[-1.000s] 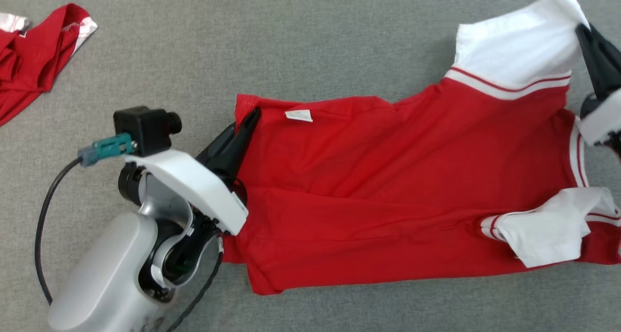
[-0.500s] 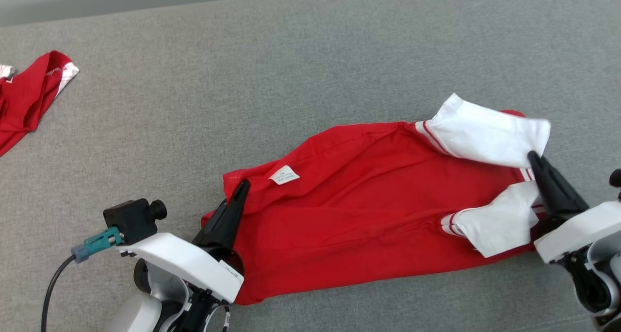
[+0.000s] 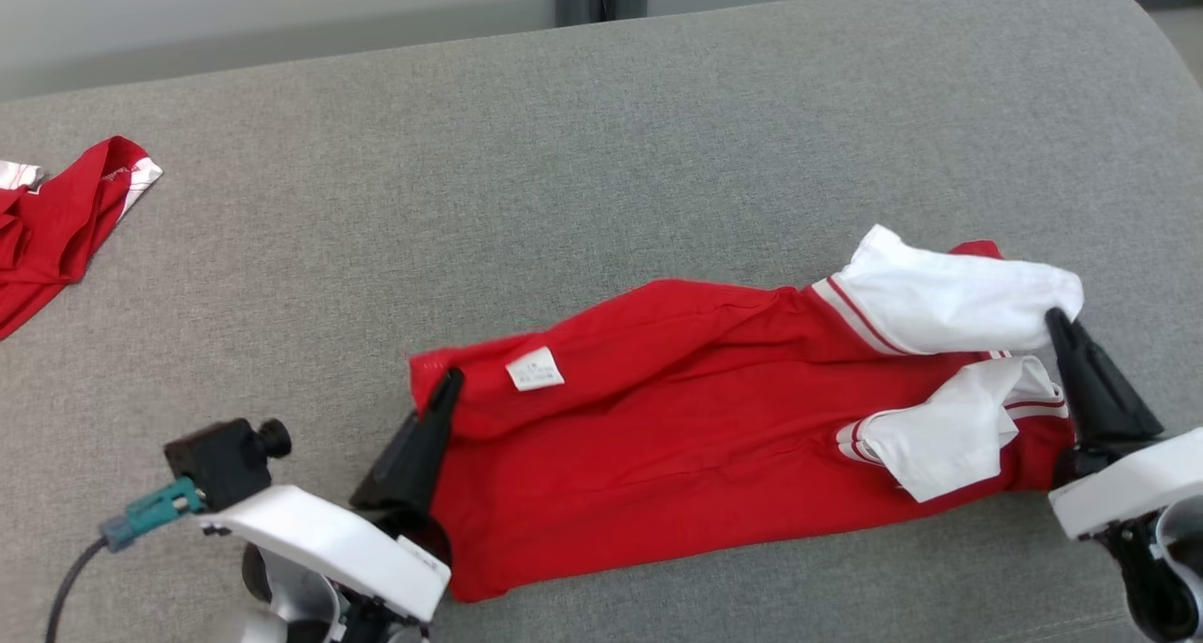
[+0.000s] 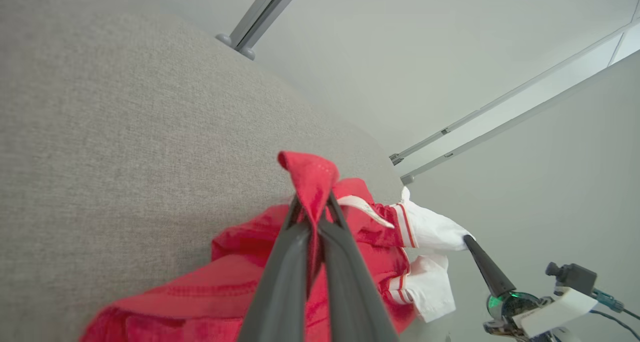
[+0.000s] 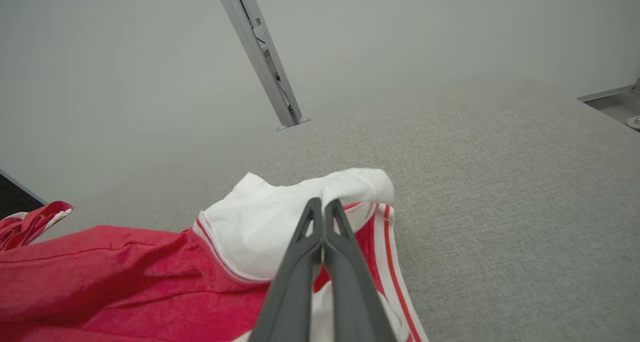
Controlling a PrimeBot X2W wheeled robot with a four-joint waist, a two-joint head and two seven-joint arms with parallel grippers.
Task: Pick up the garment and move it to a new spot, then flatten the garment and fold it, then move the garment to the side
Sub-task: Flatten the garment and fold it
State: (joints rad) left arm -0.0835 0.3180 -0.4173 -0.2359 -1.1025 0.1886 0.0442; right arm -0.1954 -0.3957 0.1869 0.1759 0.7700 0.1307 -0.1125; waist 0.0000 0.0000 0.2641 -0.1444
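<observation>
Left hand [image 3: 449, 378] clamps red hem corner [image 3: 425, 365], right hand [image 3: 1054, 317] clamps white sleeve [image 3: 949, 300]; garment [image 3: 677, 436] lies rumpled between them.

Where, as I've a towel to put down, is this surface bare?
Bare: the grey surface beyond the red garment up to the far edge, and between garment and crumpled red cloth. Crowded: near edge, where left claw and right claw pinch the garment's ends.

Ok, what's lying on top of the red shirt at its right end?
Two white sleeves lie folded onto the red shirt: an upper sleeve and a lower sleeve. The red fabric beneath them is covered, so its creases can't be seen.
</observation>
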